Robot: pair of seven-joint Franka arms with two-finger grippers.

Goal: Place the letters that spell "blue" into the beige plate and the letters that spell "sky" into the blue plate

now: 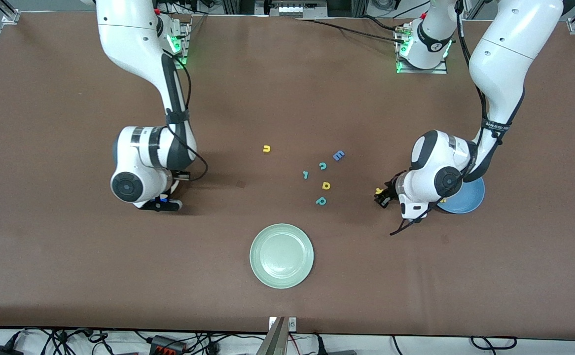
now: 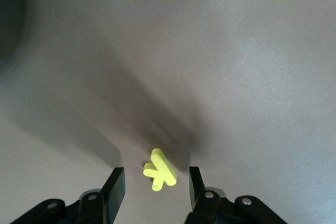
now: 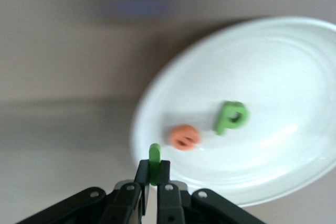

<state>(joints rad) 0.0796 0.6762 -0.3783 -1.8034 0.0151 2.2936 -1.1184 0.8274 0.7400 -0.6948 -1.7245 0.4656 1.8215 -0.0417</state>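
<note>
1. No brand or label can be read; the only writing is the foam letters themselves.
2. A yellow k (image 2: 159,170) is seen on the table between the fingers (image 2: 116,190) of the left gripper (image 1: 382,195), which stand apart on either side of it without a firm grip being shown.
3. The left gripper is low at the table, beside the blue plate (image 1: 470,199), at the left arm's end; the plate is largely hidden by the arm.
4. A thin green l (image 3: 154,162) is clamped upright between the closed fingers of the right gripper (image 3: 153,182), over the rim of the beige plate (image 3: 294,66).
5. An orange e (image 3: 184,137) and a green b (image 3: 231,117), reading as p, are lying in the beige plate, slightly apart.
6. A yellow u (image 1: 266,149) is left on the bare table, near mid-table.
7. A blue E (image 1: 338,156), teal c (image 1: 322,165) and other small letters are scattered nearby, farther from the camera than a pale green plate (image 1: 281,256).
</note>
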